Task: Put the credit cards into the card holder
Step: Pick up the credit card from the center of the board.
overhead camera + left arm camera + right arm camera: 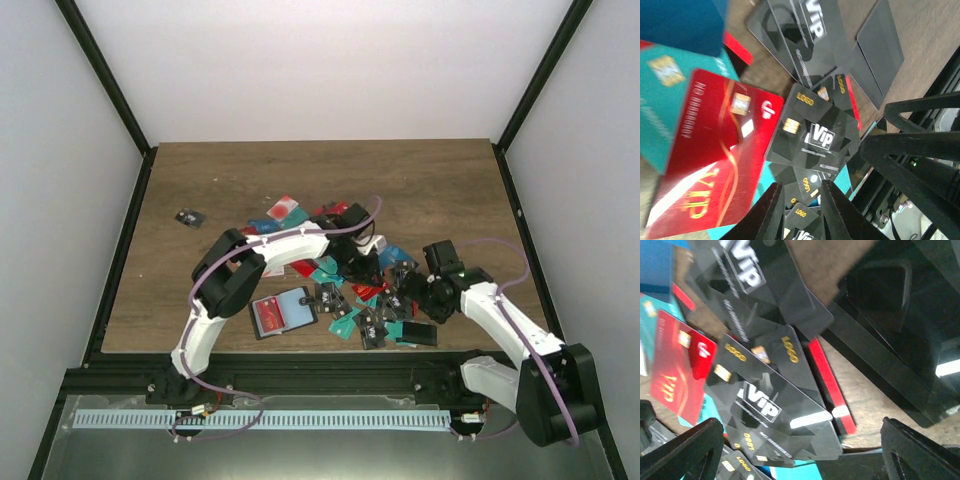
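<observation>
Overhead, catches both arms reaching into a loose heap of credit cards (345, 323) at the middle of a wooden table (420, 180). Finds the left gripper (801, 189) low over the heap, fingers (774, 215) set close with only a narrow slit between, pinching nothing visible. Shows a black card (812, 135) marked Vip just ahead of those fingertips, a red card (715, 150) touching its left edge, and a teal card (660, 95) farther out to the left of the gripper. Puts the right gripper (801, 425) close by, to the right of the left one and nearer the arm bases, jaws spread wide and empty, straddling more black cards directly below. Places the card holder (283, 312) flat and open on the table, to the left of the left gripper and back toward the bases, near it but apart, with red showing in its left half. Sets the same holder farther off from the right gripper, across the heap to its left. Shows also a small dark item (188, 217) alone on the bare wood, well off to the left of both grippers.
</observation>
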`<action>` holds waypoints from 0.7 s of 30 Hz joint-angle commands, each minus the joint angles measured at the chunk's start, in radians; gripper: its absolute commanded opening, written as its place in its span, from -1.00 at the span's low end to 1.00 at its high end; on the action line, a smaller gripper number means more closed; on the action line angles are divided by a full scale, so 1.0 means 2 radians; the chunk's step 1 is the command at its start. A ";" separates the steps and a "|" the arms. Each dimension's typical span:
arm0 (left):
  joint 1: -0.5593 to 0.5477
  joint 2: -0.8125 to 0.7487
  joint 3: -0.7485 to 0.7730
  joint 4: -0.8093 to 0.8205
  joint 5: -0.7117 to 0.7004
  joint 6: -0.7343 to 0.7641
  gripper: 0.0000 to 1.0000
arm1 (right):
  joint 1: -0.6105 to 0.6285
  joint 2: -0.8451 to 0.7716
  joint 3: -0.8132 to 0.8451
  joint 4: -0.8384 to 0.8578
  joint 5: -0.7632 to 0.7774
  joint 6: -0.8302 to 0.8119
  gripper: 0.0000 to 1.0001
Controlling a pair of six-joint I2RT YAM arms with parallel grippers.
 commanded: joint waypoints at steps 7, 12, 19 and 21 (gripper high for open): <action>-0.037 0.040 0.012 -0.008 0.009 0.004 -0.54 | -0.004 0.025 -0.051 0.040 -0.076 -0.003 0.67; -0.041 0.063 0.008 0.007 0.006 0.003 -0.55 | -0.004 0.039 -0.059 0.064 -0.116 -0.024 0.57; -0.040 0.086 0.027 0.010 0.009 0.026 -0.56 | -0.004 0.038 -0.081 0.130 -0.193 -0.037 0.38; -0.038 0.089 0.036 -0.001 0.010 0.042 -0.56 | -0.004 0.036 -0.088 0.148 -0.230 -0.039 0.33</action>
